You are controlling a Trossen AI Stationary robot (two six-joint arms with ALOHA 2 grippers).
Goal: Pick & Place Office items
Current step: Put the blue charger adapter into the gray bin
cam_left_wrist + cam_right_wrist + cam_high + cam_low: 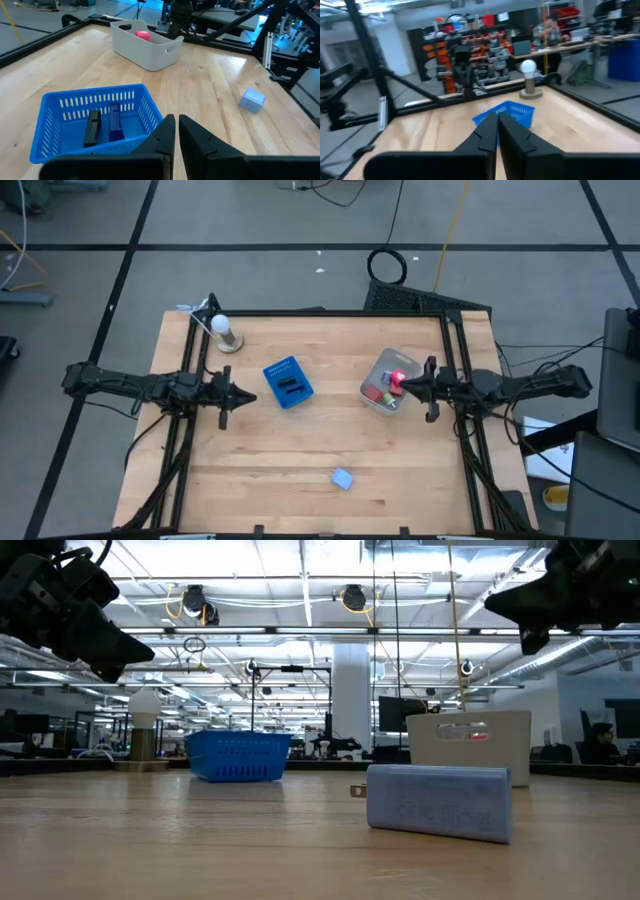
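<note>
Two dark office items, a black piece point(93, 127) and a dark blue piece point(115, 127), lie in the blue basket point(287, 382) at the table's middle. A red piece point(142, 35) and a green piece point(378, 394) lie in the pale tub point(384, 370) to the right. A light blue block point(342, 478) rests on the wood near the front edge. My left gripper point(238, 393) hangs shut just left of the basket, above the table. My right gripper point(402, 387) is shut and raised over the tub's right side, with nothing between its fingers.
A white bulb on a round base point(225, 332) stands at the far left corner. Black frame rails point(455, 350) run along the table's left, right and far sides. Bare wood lies between the basket and the front edge, around the light blue block.
</note>
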